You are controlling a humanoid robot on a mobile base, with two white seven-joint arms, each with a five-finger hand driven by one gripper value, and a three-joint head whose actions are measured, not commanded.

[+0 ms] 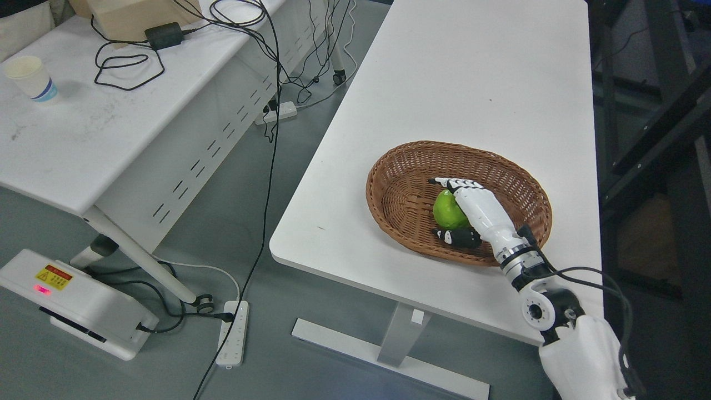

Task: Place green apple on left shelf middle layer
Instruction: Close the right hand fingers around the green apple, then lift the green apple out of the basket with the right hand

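Observation:
A green apple (447,211) lies inside a brown wicker basket (400,166) on the white table (472,83). My right hand (440,208) reaches into the basket from the lower right, with its palm against the apple's right side. Its white fingers (452,183) stretch nearly straight over the far side of the apple. The black-tipped thumb (455,237) lies on the near side. The apple sits between thumb and fingers, which have not closed on it. The apple rests on the basket floor. My left arm is out of view. No shelf shows.
A second white table (83,128) at the left holds a paper cup (32,79), a power adapter (164,35) and cables. Power strips (233,333) and a white box (72,300) lie on the grey floor. Dark frames (655,139) stand at the right.

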